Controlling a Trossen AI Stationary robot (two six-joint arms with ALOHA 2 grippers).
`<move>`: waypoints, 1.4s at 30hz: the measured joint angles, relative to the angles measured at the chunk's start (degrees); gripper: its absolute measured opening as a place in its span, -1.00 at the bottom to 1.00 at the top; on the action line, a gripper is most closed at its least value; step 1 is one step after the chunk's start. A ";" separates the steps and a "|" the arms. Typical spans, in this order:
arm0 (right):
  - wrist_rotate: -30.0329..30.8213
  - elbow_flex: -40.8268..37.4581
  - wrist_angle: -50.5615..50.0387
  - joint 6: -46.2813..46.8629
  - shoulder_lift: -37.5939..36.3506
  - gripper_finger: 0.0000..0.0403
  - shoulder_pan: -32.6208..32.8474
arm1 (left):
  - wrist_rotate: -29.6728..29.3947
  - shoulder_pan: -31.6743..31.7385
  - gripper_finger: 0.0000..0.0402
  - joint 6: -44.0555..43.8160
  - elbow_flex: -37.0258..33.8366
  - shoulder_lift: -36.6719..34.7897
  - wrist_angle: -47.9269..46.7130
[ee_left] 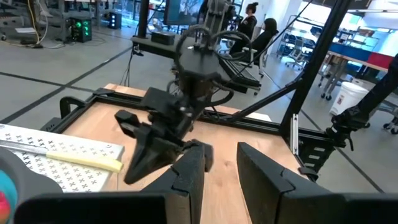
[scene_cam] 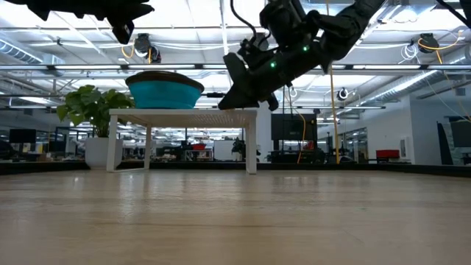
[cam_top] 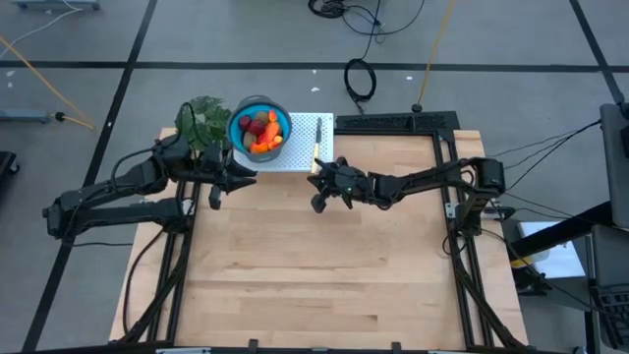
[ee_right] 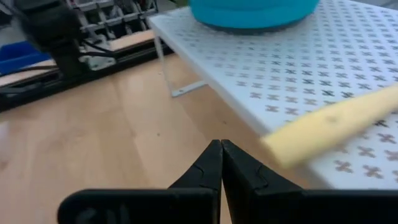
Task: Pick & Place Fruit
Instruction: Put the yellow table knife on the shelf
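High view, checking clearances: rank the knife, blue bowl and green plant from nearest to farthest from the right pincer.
From the right pincer:
1. Knife, on the white rack's right side.
2. Blue bowl, holding the fruit, on the rack's left.
3. Green plant, beyond the bowl, far left.

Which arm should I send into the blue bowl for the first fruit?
Left, probably. The left gripper sits beside the blue bowl of fruit, fingers apart. The right gripper is shut, near the knife, farther from the bowl.

counter (cam_top: 314, 265): pale wood planks, smooth matt | stand (ee_right: 323, 74): white perforated metal, matt | bowl (scene_cam: 165, 91): teal plastic, slight sheen | knife handle (ee_right: 329, 127): pale yellow plastic | fingers (ee_left: 189, 177): matt black plastic
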 joint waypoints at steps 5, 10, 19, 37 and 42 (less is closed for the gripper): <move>-0.13 0.00 0.06 0.03 0.04 -1.00 -1.06 | -0.01 0.00 -0.54 -0.19 0.00 0.00 -0.02; -0.22 0.00 -0.20 0.03 0.05 -1.00 -1.73 | -0.02 0.00 -0.54 -0.04 0.01 0.00 0.00; -0.22 0.00 -0.91 -0.02 0.06 -1.00 -2.61 | -0.02 0.00 -0.54 -0.25 0.01 0.02 0.07; -0.25 0.00 -1.54 -0.03 0.06 -1.00 -2.58 | -0.04 0.00 -0.54 -0.90 0.00 0.02 0.09; -0.25 0.00 -1.53 -0.02 0.06 -1.00 -2.58 | -0.02 0.00 -0.54 -0.92 0.01 0.02 0.09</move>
